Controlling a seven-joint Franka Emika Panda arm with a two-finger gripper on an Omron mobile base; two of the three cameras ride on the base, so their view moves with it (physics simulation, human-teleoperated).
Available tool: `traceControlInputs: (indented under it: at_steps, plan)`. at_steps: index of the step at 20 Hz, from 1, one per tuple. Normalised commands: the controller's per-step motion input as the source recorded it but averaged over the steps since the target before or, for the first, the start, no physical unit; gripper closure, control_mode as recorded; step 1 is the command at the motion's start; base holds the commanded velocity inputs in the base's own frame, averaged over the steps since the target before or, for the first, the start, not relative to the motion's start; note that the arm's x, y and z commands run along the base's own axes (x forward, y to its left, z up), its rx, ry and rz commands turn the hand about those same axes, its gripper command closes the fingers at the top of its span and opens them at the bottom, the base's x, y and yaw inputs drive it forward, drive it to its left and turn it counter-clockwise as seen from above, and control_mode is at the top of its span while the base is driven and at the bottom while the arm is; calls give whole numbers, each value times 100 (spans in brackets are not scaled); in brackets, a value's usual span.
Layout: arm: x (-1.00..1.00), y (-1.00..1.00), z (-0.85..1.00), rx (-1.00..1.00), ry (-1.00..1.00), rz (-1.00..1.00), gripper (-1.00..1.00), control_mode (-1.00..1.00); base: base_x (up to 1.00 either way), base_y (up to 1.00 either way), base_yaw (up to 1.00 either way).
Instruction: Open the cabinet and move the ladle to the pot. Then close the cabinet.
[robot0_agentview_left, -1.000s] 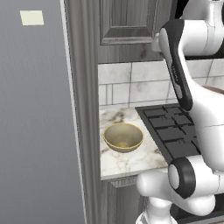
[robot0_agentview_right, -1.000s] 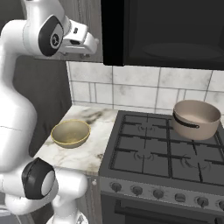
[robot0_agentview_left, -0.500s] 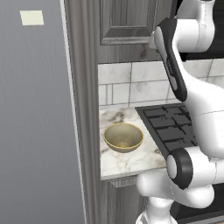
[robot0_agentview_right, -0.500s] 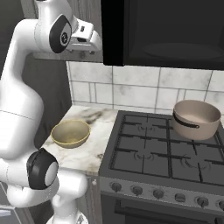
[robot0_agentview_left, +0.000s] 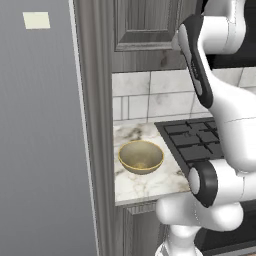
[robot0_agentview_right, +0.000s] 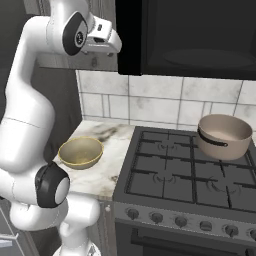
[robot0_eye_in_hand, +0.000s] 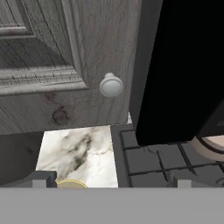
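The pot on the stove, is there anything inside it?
The pot looks empty: its bare inner wall shows in the right base view. Its near wall hides the bottom, so something small and flat there couldn't be seen.

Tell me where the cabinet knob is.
In the hand view, the knob sits at the cabinet door's lower right corner, beside the black appliance, above the counter.
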Motion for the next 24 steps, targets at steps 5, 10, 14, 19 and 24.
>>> traceControlInputs:
  at_steps: [5, 10, 14, 19, 24]
  plan:
    - [21, -4, 1, 0, 0, 0, -100, -100, 0, 0, 0]
    - [23, 0, 0, 0, 0, 0, -100, -100, 0, 0, 0]
    - [22, -1, 0, 0, 0, 0, -100, -100, 0, 0, 0]
    - [23, -1, 0, 0, 0, 0, -100, -100, 0, 0, 0]
    - [27, -3, 0, 0, 0, 0, -100, -100, 0, 0, 0]
